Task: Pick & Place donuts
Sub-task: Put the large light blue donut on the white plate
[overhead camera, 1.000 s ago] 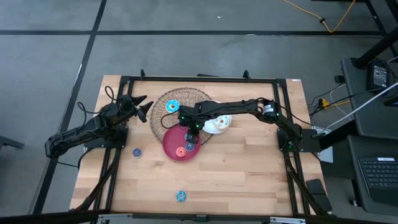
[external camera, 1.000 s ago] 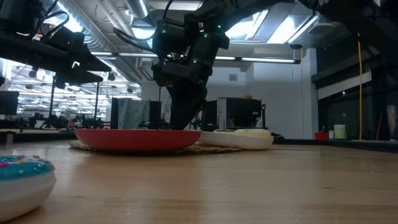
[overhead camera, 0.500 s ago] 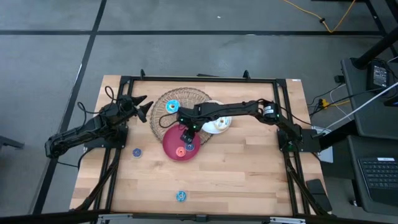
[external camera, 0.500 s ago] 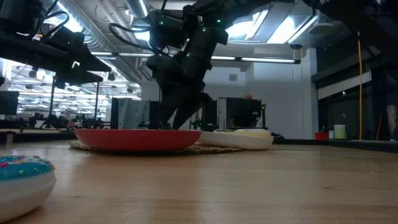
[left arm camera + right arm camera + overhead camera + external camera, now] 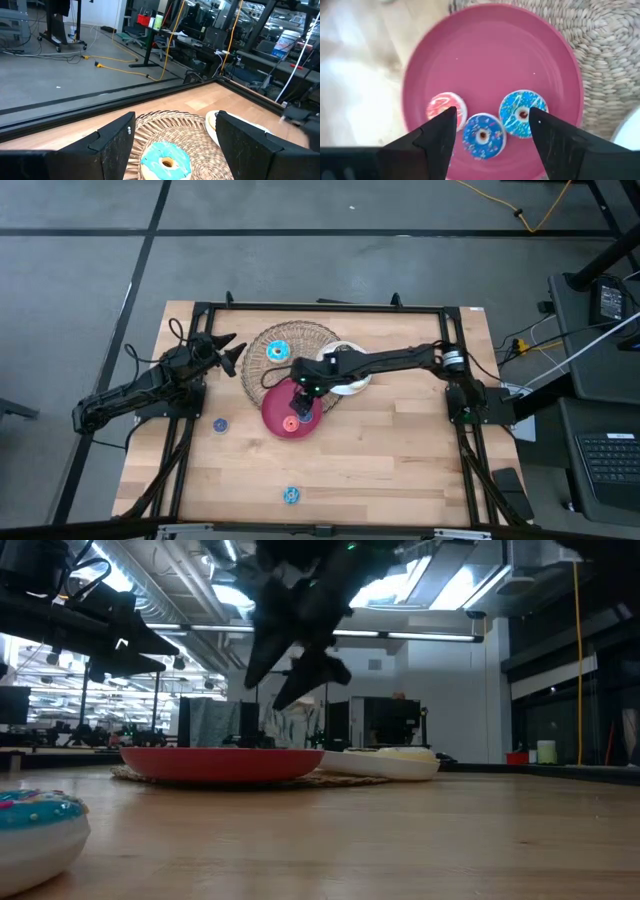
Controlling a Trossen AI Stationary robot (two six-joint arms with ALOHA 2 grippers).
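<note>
**Gripper clear above a loaded plate, strays left on the tabletop**

The right gripper (image 5: 492,145) hangs above the red plate (image 5: 485,55) with its jaws apart and nothing between them. Three small donuts lie together on that plate: a red-and-white donut (image 5: 446,108), a blue sprinkled donut (image 5: 483,135) and a lighter blue donut (image 5: 522,112). A cyan donut (image 5: 277,351) sits on the wicker mat (image 5: 318,340), a small blue one (image 5: 220,424) lies on bare tabletop (image 5: 400,460) near the left arm, and another cyan one (image 5: 291,496) lies near the front edge.

The left gripper (image 5: 172,145) waits open at the mat's edge, holding nothing.

Risks, as I judge them: a low sweep by the right fingers could nudge the crowded plate donuts together or catch the plate's rim; reaching for the mat donut could bring the two arms close.

No brand, label or readable writing shows anywhere.
</note>
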